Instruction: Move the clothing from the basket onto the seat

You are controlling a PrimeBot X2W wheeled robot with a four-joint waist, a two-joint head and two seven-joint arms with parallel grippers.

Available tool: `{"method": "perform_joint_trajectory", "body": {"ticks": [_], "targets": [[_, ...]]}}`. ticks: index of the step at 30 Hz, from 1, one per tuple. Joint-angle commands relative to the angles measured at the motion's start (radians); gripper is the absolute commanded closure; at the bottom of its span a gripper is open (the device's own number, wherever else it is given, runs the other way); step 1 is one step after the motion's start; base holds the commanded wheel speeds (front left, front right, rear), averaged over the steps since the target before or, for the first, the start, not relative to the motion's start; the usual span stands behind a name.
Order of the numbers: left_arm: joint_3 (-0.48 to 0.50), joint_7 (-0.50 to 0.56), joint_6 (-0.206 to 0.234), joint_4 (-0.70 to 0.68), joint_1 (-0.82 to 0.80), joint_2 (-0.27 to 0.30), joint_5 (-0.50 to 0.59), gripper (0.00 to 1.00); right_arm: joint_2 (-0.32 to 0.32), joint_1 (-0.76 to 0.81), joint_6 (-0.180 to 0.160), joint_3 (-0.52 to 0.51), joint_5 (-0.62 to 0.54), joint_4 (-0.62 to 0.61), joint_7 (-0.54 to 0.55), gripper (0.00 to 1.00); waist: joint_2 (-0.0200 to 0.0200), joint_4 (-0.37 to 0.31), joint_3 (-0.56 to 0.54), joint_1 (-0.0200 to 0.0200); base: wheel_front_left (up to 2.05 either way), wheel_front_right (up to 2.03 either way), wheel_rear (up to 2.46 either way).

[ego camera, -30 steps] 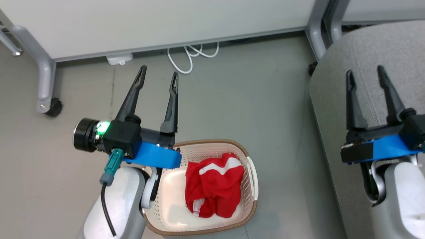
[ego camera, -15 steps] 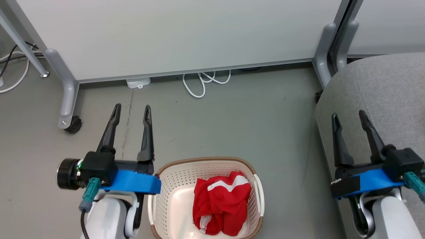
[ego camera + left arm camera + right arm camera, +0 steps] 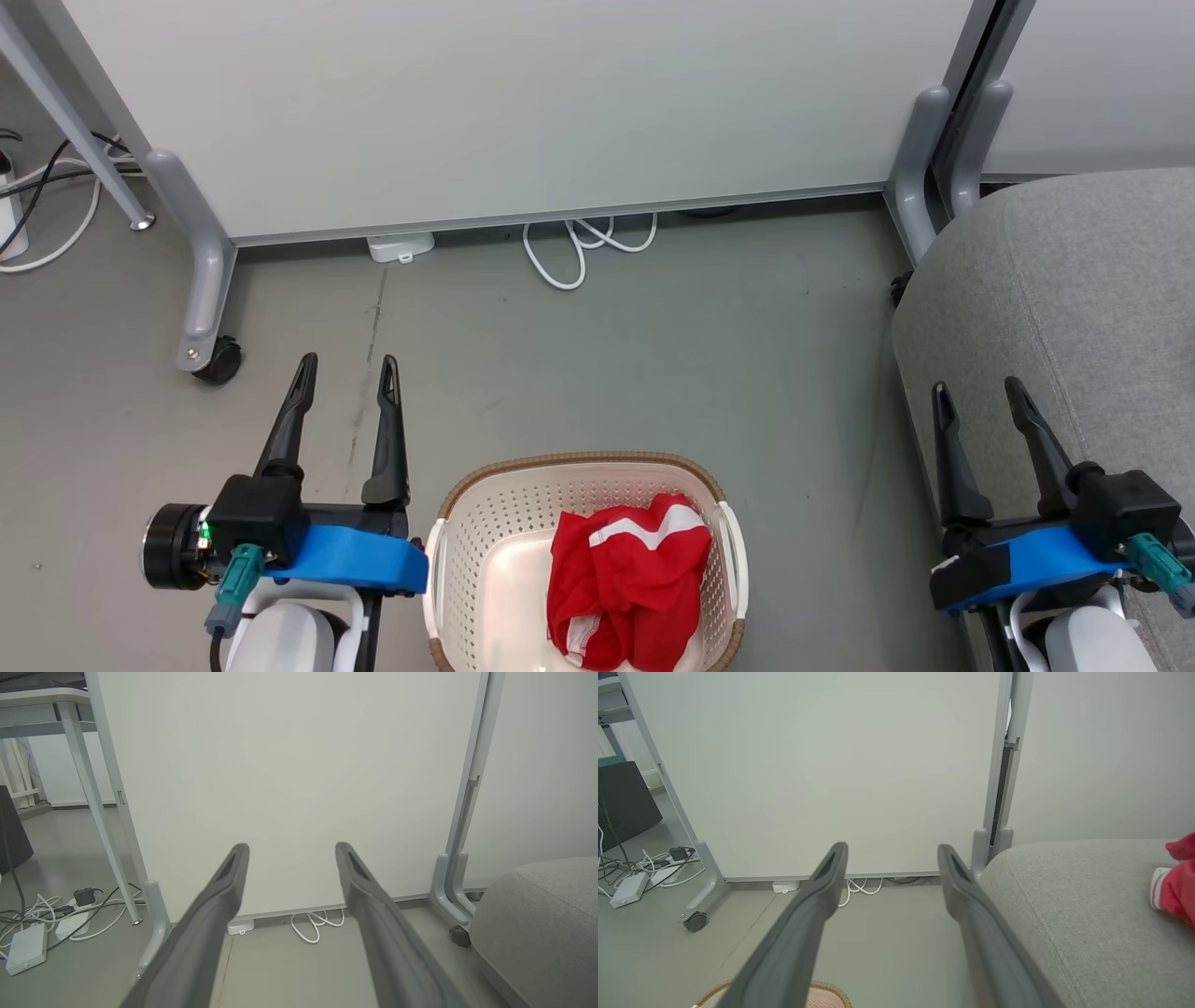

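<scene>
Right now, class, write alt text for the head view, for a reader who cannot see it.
A cream basket holding crumpled red clothing sits on the grey floor at bottom centre. The open left gripper hangs to its left; the open right gripper hangs over the grey seat at the right. A white panel and looped cable lie beyond.

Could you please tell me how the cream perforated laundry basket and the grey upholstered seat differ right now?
The cream-white perforated plastic basket is hollow with a brown rim; the grey fabric seat is a solid, seamed cushion. The basket is smaller than the seat. The basket holds a crumpled red garment with white stripes; the seat bears a red white-trimmed garment at the right wrist view's edge. Both stand on the grey floor.
</scene>
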Motion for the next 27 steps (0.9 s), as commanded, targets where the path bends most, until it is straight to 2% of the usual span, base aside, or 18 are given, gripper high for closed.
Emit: {"method": "perform_joint_trajectory", "body": {"ticks": [1,20,27], "targets": [[0.01,-0.003,-0.004,0.005,0.013,-0.002,0.004,0.0,0.005,0.02,0.0,-0.004,0.006,0.005,-0.001,0.0,-0.0001,0.001,-0.002,0.0001,0.0,0.0,0.0],[0.019,-0.003,-0.005,0.026,0.022,-0.005,0.002,0.0,0.01,0.027,0.0,0.005,0.013,0.028,0.0,0.0,-0.0001,-0.003,-0.015,0.0001,0.0,0.0,0.0],[-0.006,-0.003,-0.022,0.047,-0.016,-0.005,0.014,0.0,0.01,0.003,0.0,0.008,0.016,0.019,0.0,0.0,-0.0001,-0.013,0.003,0.0001,0.0,0.0,0.0]]}}
